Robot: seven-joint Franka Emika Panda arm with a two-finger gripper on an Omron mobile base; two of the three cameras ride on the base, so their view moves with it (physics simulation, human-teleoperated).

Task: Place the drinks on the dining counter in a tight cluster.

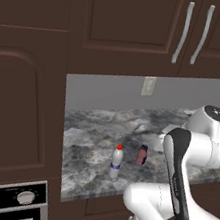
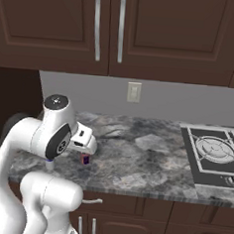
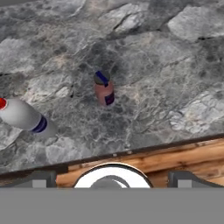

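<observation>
Drinks stand upright on the grey marbled table (image 1: 93, 129): a clear bottle (image 1: 116, 161) with red cap and blue label, and a short pinkish-red bottle (image 1: 142, 155) near it at its 2 o'clock, apart. In the hand view, the pinkish-red bottle sits centre, the clear bottle at 9 o'clock. Hand (image 3: 112, 178) fingers spread apart, holding nothing.

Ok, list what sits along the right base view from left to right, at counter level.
Robot arm → small pinkish-red bottle, partly hidden behind the arm → bare stretch of grey marbled counter → cooktop at the right edge.
</observation>
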